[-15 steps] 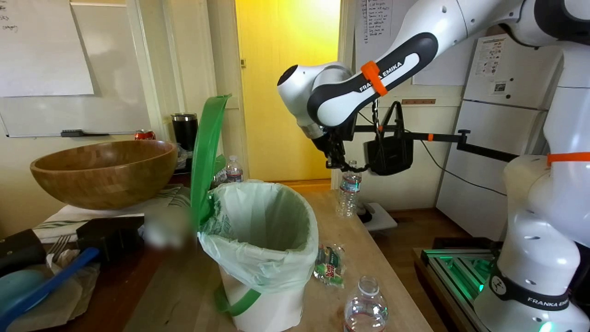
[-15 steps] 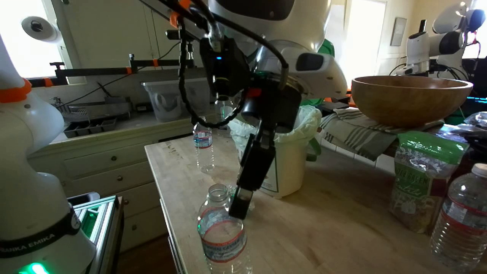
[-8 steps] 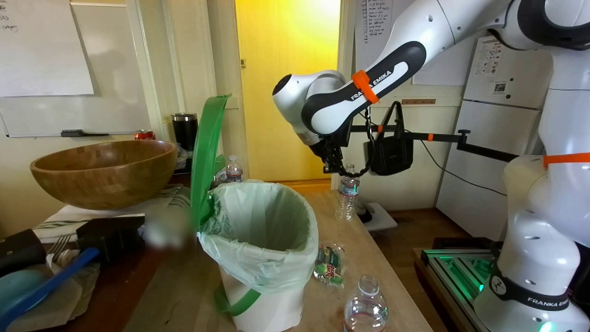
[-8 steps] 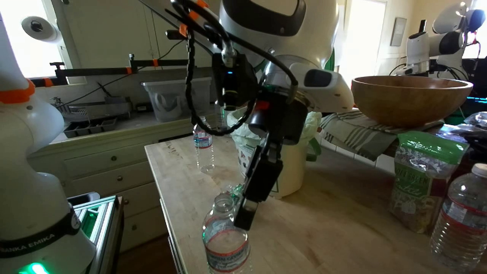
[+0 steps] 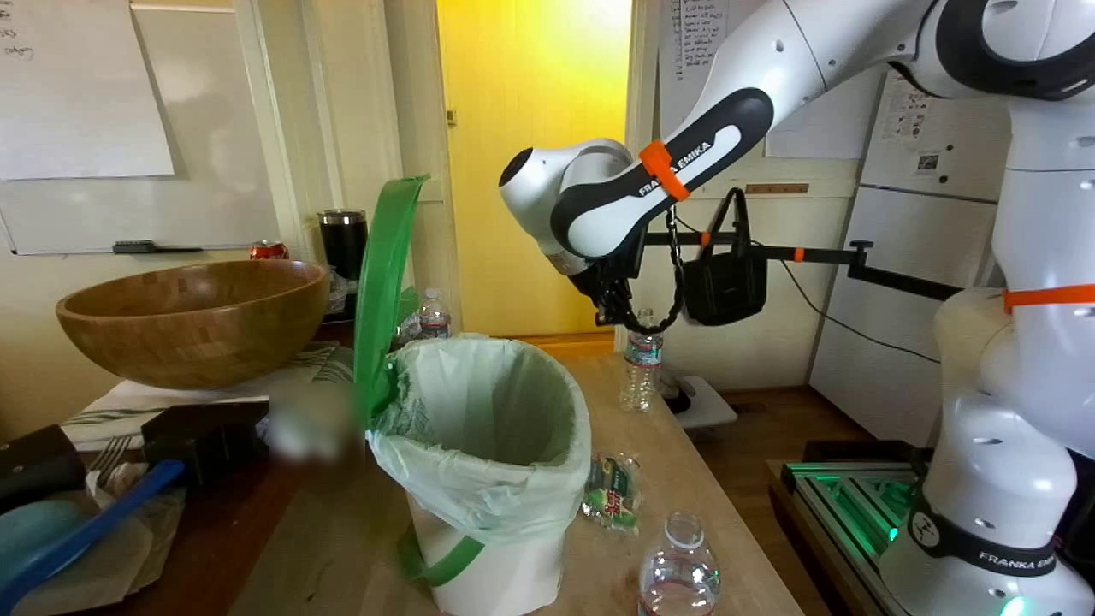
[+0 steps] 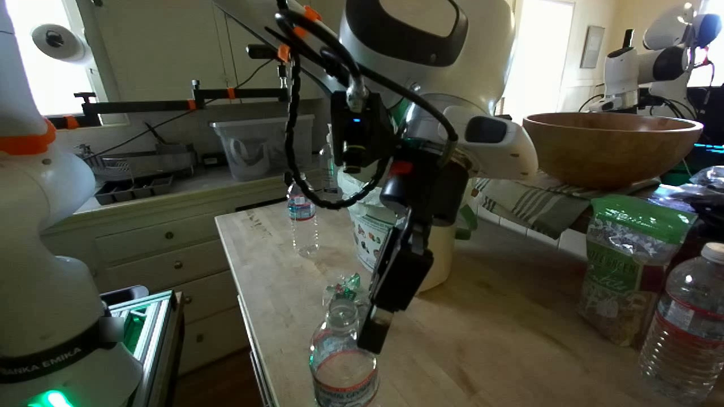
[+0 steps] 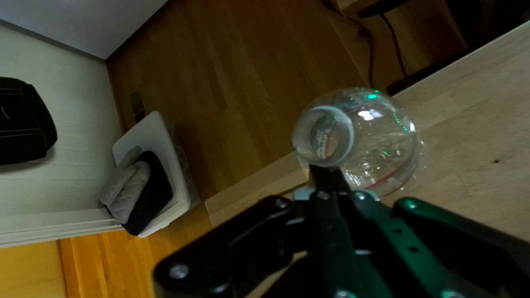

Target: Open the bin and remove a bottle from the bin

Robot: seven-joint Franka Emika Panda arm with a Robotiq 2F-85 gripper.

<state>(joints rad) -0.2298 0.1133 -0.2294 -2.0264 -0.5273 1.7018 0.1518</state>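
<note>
The white bin stands on the table with its green lid upright and open. A whitish liner drapes over its rim; the bin's bottom is hidden. My gripper is shut on a clear bottle, with the fingers just beside its mouth. The same bottle shows in the wrist view, mouth towards the camera, and at the table's far edge in an exterior view. The bottle is outside the bin, close to upright. Whether its base touches the table I cannot tell.
Another clear bottle and a crumpled packet stand and lie beside the bin. A wooden bowl is on a striped towel. A green bag and another bottle are on the table. The table edge drops off towards the robot base.
The gripper and the bottle have moved together, downward in both exterior views. The bin, its open lid and the other objects have not moved.
</note>
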